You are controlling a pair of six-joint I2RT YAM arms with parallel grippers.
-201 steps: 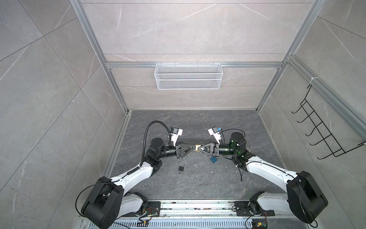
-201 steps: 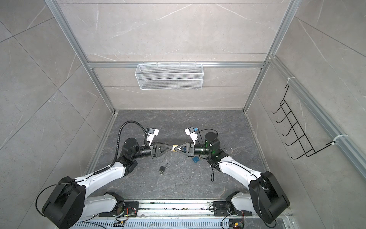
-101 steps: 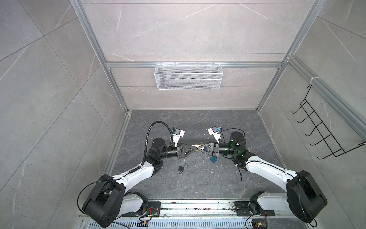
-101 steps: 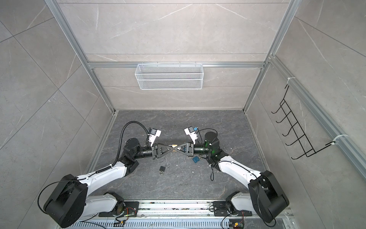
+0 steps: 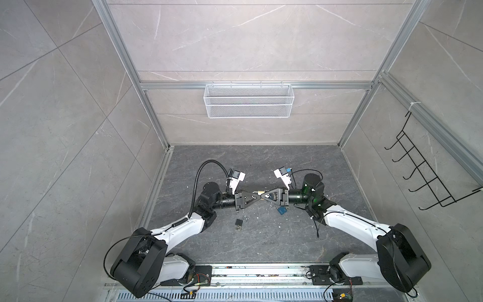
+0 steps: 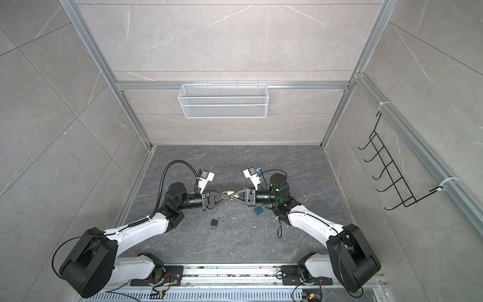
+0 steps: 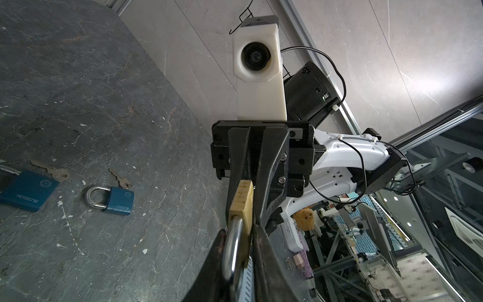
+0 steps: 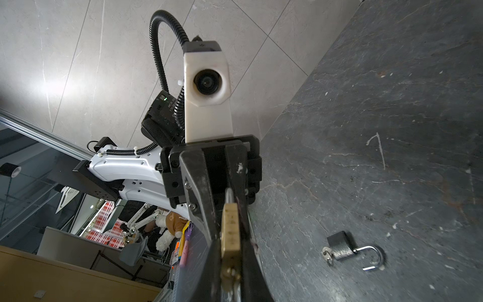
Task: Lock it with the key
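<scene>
A brass padlock point(image 5: 260, 193) hangs in mid-air between both arms, above the floor's middle. My right gripper point(image 8: 231, 243) is shut on its brass body point(image 8: 230, 230). My left gripper point(image 7: 239, 232) has come from the opposite side, and its fingers press on the silver shackle point(image 7: 232, 251) and the body's edge. In both top views the two pairs of fingers cross at the padlock point(image 6: 230, 193). A blurred metal piece point(image 8: 230, 275) sticks out of the body's end nearest the right wrist camera. I cannot tell whether it is the key.
On the floor lie a black padlock point(image 8: 339, 247) with its shackle open and a key ring at its base, a small blue padlock point(image 7: 117, 200) beside a loose key point(image 7: 120, 180), and a larger blue padlock point(image 7: 26, 193) beside another key point(image 7: 51, 171). A wire basket point(image 5: 247, 104) hangs on the back wall.
My left gripper has moved right to meet the right gripper, and its jaws have narrowed onto the padlock's shackle. The right arm and the padlock have stayed still.
</scene>
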